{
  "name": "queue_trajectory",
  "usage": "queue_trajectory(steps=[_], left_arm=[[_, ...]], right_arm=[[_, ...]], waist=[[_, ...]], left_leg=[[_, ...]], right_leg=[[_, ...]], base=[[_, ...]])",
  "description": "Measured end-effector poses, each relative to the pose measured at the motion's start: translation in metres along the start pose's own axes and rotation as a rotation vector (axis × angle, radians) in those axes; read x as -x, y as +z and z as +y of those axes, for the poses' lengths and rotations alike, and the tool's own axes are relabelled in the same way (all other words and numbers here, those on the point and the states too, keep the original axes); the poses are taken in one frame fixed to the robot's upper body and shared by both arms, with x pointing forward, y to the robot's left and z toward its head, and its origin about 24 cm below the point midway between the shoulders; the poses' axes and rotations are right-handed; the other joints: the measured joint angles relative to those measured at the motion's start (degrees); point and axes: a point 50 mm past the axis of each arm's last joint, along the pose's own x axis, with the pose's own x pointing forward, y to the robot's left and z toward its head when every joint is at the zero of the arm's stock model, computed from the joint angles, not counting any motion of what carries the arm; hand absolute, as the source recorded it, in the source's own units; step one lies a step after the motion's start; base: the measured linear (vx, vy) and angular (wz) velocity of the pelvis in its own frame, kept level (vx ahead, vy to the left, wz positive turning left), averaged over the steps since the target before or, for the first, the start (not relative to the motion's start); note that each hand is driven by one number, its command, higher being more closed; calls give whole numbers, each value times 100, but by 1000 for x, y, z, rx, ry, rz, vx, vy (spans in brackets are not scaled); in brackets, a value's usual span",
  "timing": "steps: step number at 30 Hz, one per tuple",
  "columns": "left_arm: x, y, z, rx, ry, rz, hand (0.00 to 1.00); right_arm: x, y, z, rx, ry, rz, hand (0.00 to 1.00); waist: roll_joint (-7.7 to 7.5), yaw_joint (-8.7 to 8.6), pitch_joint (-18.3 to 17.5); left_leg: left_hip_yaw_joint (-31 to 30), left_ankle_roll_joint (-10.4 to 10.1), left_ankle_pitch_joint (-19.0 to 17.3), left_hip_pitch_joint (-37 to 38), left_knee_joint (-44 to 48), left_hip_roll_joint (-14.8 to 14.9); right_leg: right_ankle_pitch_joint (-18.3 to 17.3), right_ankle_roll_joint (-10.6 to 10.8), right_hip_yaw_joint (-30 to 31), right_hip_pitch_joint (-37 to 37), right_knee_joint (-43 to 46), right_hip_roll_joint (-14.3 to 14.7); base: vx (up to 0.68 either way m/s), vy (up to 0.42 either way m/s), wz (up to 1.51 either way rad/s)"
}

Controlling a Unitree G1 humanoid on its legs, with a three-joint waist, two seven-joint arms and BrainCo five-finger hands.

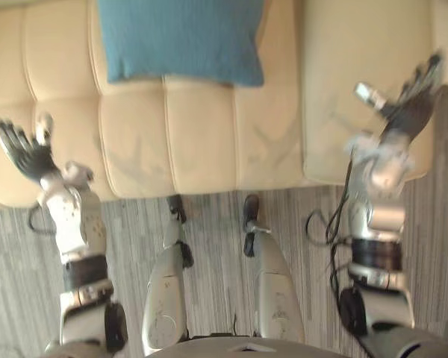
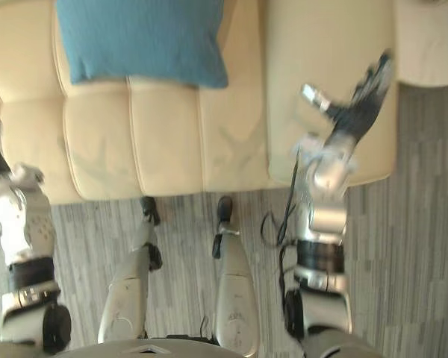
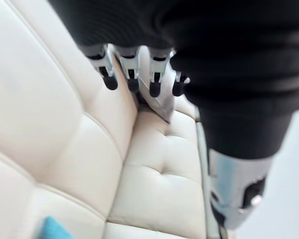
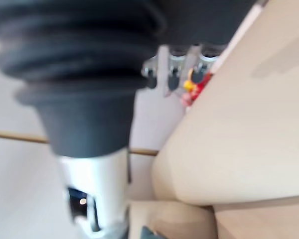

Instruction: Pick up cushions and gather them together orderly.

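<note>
Cream sofa (image 1: 201,142), blue cushion (image 1: 179,37); left hand (image 1: 26,153), right hand (image 1: 411,104) splay fingers; wrist view adds unclear red thing (image 4: 195,88).

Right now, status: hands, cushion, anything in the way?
Left hand open, empty, over the sofa. Right hand open, empty. Blue cushion lies untouched at the sofa's back. Nothing blocks the reach.

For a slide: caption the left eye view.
Left hand and right hand, both open, hover over the cream sofa; blue cushion lies beyond them.

No legible text, labels, numbers or signs visible.
</note>
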Motion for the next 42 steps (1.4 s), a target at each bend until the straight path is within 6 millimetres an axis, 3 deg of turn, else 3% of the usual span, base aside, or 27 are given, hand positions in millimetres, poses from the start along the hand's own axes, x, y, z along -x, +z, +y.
queue_trajectory(steps=[1,2,4,7,14,17,21,26,29,31,32,33,34,35,36,37,38,39,40,41,42], left_arm=[[19,-23,21,-67,24,94,0],[25,-30,27,-87,28,126,0],[59,-63,64,-191,63,295,0],[92,-98,104,-341,103,508,0],[169,-153,171,-563,158,981,0],[189,-160,188,-633,175,1090,0],[201,-162,198,-703,173,1152,0],[202,-164,198,-718,169,1162,0],[199,-164,197,-741,168,1151,0],[193,-162,196,-744,168,1126,0],[190,-162,195,-742,166,1111,0],[192,-161,192,-734,179,1095,0],[193,-161,191,-730,180,1093,0],[185,-158,192,-727,194,1063,0],[178,-157,190,-730,181,1041,0],[176,-156,190,-732,172,1038,0],[172,-155,191,-738,156,1032,0],[170,-156,190,-740,135,1038,0],[170,-157,187,-736,127,1040,0],[175,-159,185,-735,108,1053,0],[178,-162,180,-732,78,1062,0]], right_arm=[[27,-29,-9,-10,5,137,0],[37,-38,-11,-8,9,182,0],[87,-80,-29,15,-3,406,0],[141,-121,-48,54,-40,662,0],[255,-176,-95,293,-66,1195,0],[282,-182,-117,359,-124,1338,0],[298,-181,-139,417,-201,1417,0],[303,-182,-142,406,-241,1455,0],[302,-183,-140,402,-233,1454,0],[301,-185,-136,396,-229,1451,0],[302,-184,-136,397,-227,1452,0],[300,-183,-140,408,-234,1444,0],[296,-183,-141,411,-233,1433,0],[296,-184,-138,411,-226,1430,0],[301,-184,-137,405,-230,1439,0],[303,-184,-137,413,-222,1448,0],[309,-186,-136,426,-205,1482,0],[305,-188,-134,426,-196,1479,0],[303,-188,-133,426,-192,1472,0],[297,-190,-131,436,-172,1460,0],[290,-193,-126,437,-156,1448,0]], waist=[[-29,1,-161],[-38,12,-235],[-61,36,-665],[-78,71,-1004],[-104,79,-1691],[-94,105,-1863],[-102,135,-1957],[-138,194,-1926],[-243,277,-1823],[-333,267,-1702],[-362,295,-1663],[-67,434,-1716],[-71,472,-1620],[-199,354,-1536],[-366,305,-1570],[-428,292,-1584],[-622,291,-1674],[-644,357,-1694],[-594,395,-1674],[-396,467,-1677],[-393,520,-1707]], left_leg=[[26,-15,-59,306,1,9],[53,-4,-74,408,1,13],[177,-6,-230,936,1,34],[351,-67,-476,1707,2,55],[657,-233,-865,2775,-1,133],[791,-293,-966,3090,-4,152],[914,-336,-1070,3370,-36,128],[1185,-327,-1150,3559,-3,68],[1423,-303,-1195,3690,1,34],[1427,-233,-1301,3707,104,-1],[1305,-150,-1497,3623,307,-12],[893,42,-1568,3436,337,89],[915,100,-1533,3402,432,136],[740,165,-1620,3208,749,144],[489,155,-1634,3032,988,111],[411,139,-1623,2993,1071,76],[230,136,-1612,2761,1266,-37],[144,132,-1610,2551,1523,-24],[138,124,-1600,2472,1667,56],[133,165,-1503,2151,1958,187],[132,163,-1460,2006,1899,223]], right_leg=[[13,-19,6,345,-141,29],[12,-18,16,456,-194,35],[52,46,76,1053,-493,88],[51,59,181,1844,-821,138],[43,23,304,3019,-1390,233],[113,19,372,3346,-1615,249],[243,59,499,3676,-1896,257],[384,93,804,3709,-1942,240],[480,80,1032,3701,-1949,238],[318,-209,900,3685,-1894,190],[212,-717,577,3680,-1881,114],[-189,-959,123,3650,-1709,98],[-329,-763,71,3446,-1049,12],[-503,-521,-9,3089,748,-238],[-660,-277,-7,3083,1859,-366],[-662,-183,12,3114,2064,-395],[-260,91,144,3356,1855,-419],[-494,361,177,3617,1288,-293],[-492,356,175,3742,1021,-215],[-516,302,169,4016,172,-78],[-576,196,119,4155,-459,-35]], base=[[94,-106,-14],[85,-86,-17],[128,-69,-23],[162,-43,-29],[109,1,-19],[78,4,-26],[44,12,-18],[11,34,-29],[-29,32,-43],[-71,26,-12],[-78,48,-38],[-58,40,-46],[-80,1,-10],[-51,-53,64],[-21,-67,90],[41,-84,90],[35,-110,56],[12,-111,38],[-64,-97,-5],[-97,-77,-28],[-142,-94,-28]])
